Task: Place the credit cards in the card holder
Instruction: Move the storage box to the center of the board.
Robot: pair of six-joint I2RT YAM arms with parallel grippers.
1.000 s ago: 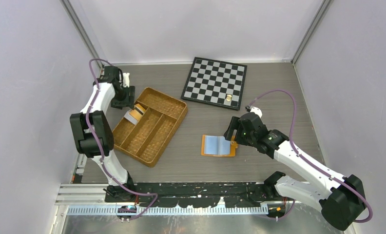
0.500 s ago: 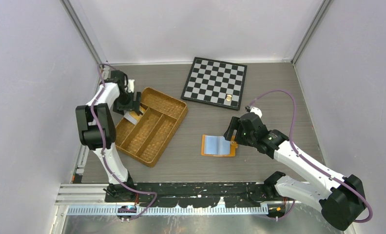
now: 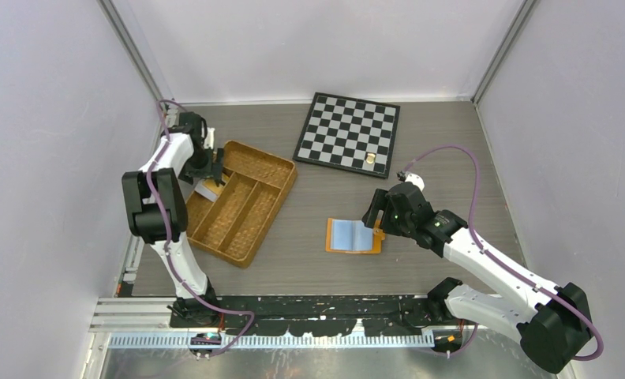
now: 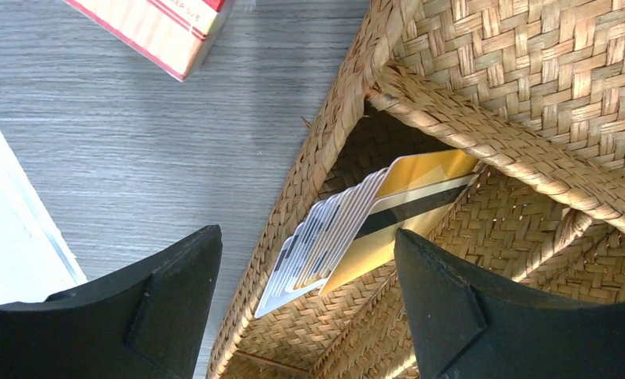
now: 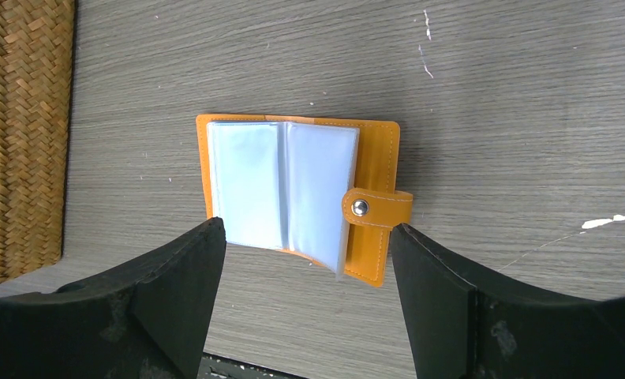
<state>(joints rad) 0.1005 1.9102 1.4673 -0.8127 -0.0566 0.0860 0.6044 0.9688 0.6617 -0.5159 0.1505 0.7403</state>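
A fanned stack of credit cards (image 4: 349, 229), silver-grey dark-striped ones with a gold one on top, leans in the left long compartment of the brown woven tray (image 4: 483, 87). It shows as a pale patch in the top view (image 3: 208, 189). My left gripper (image 4: 305, 237) is open and empty just above the cards, one jaw outside the tray wall and one inside; in the top view it (image 3: 211, 163) is at the tray's far left corner. The orange card holder (image 5: 376, 158) lies open on the table, pale blue sleeves up, snap tab to the right; it also shows in the top view (image 3: 354, 235). My right gripper (image 5: 308, 229) is open and empty above its far right corner.
The woven tray (image 3: 242, 204) lies at the left. A chessboard (image 3: 347, 133) with a small gold piece (image 3: 370, 159) lies at the back. A red-and-tan packet (image 4: 155, 28) lies beside the tray's end. Grey walls close in on both sides.
My left gripper has swung down over the tray's far left corner, above the cards. The tray has shifted a little to the left. The right arm has not moved.
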